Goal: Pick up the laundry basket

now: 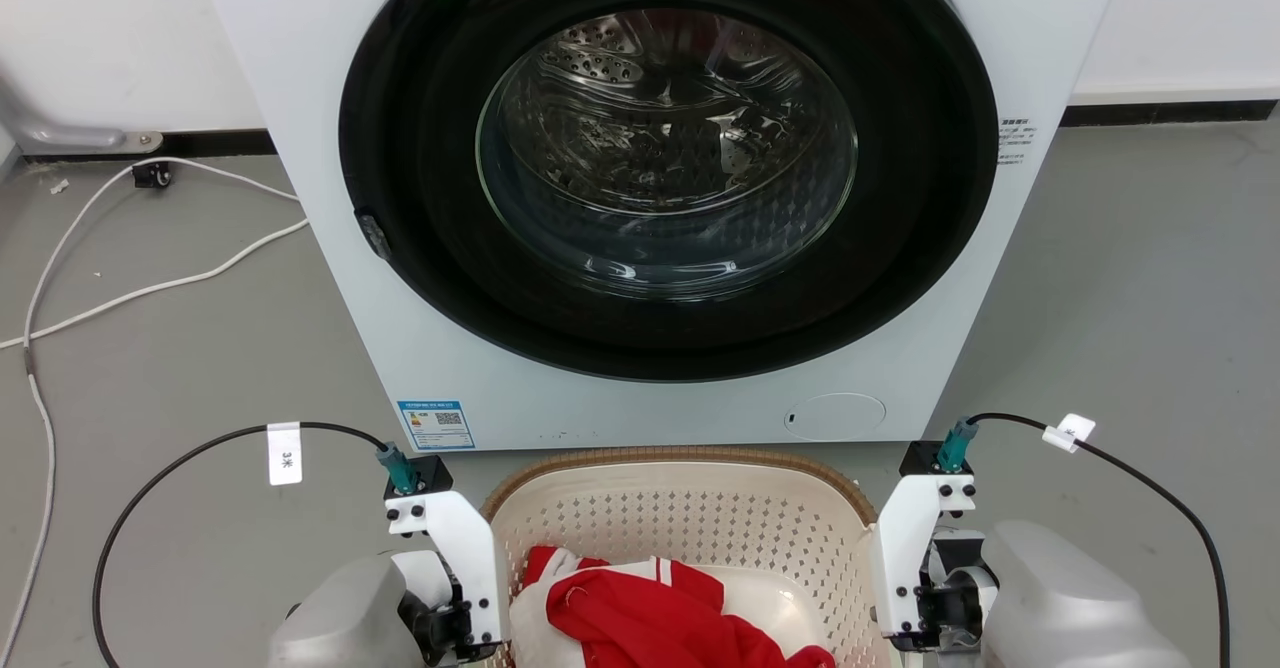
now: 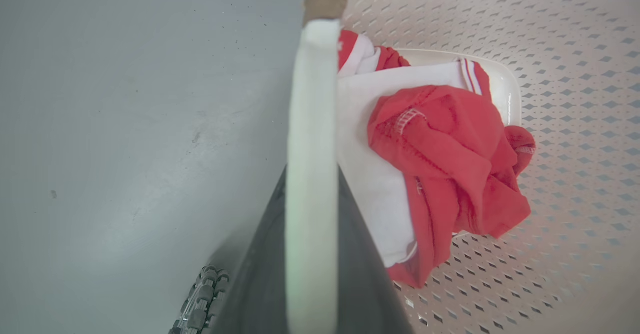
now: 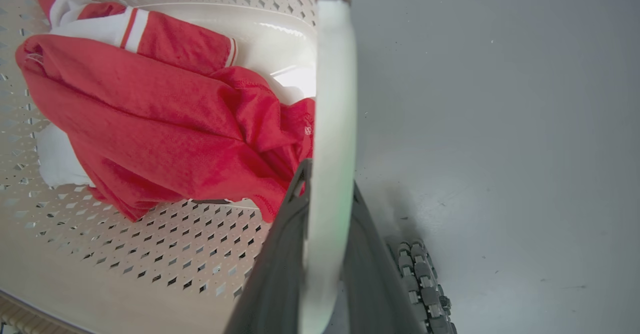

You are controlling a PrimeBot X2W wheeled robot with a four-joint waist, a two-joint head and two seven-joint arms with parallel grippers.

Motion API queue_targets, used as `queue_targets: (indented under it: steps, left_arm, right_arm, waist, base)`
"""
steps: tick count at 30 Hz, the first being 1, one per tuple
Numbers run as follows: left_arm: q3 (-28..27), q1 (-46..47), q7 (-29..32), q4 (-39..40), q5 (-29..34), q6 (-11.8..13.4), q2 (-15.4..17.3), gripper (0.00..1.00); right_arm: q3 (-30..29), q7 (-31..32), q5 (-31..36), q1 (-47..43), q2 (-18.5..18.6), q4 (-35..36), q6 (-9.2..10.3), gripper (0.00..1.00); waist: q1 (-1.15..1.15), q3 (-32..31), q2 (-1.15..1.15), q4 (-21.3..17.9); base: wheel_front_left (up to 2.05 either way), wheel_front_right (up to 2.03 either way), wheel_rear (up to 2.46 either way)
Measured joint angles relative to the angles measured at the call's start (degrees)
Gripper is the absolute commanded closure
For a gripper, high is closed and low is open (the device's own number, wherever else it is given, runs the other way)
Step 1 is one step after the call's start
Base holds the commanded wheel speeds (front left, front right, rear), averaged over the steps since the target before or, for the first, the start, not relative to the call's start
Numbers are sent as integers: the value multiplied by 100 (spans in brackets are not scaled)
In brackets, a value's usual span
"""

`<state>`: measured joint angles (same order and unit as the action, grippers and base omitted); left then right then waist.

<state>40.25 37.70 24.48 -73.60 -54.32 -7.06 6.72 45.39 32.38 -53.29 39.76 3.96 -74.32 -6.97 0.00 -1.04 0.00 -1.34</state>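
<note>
Head view washer (image 1: 330, 248), wrist views clamped basket (image 2: 550, 49)

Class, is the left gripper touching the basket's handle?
Touching. In the left wrist view the left gripper has its fingers flush against both sides of the handle.

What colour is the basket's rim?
The laundry basket has a brown woven-look rim; head view shows it best.

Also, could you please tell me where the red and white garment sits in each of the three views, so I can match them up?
Head view: the red and white garment lies bottom centre, inside the laundry basket.
Left wrist view: right of centre, just right of the white handle.
Right wrist view: upper left, left of the handle.
Shared landmark: the basket's brown woven rim.
</note>
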Motion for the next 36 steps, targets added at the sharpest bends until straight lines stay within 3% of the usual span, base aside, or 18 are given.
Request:
queue_targets:
  steps: [36]
  left_arm:
    - [225,9,-54,-30,-278,0,1,100]
  right_arm:
    - [-155,53,136,-14,1,0,0,100]
  waist:
    - [0,29,0,25]
  base:
    - [0,0,0]
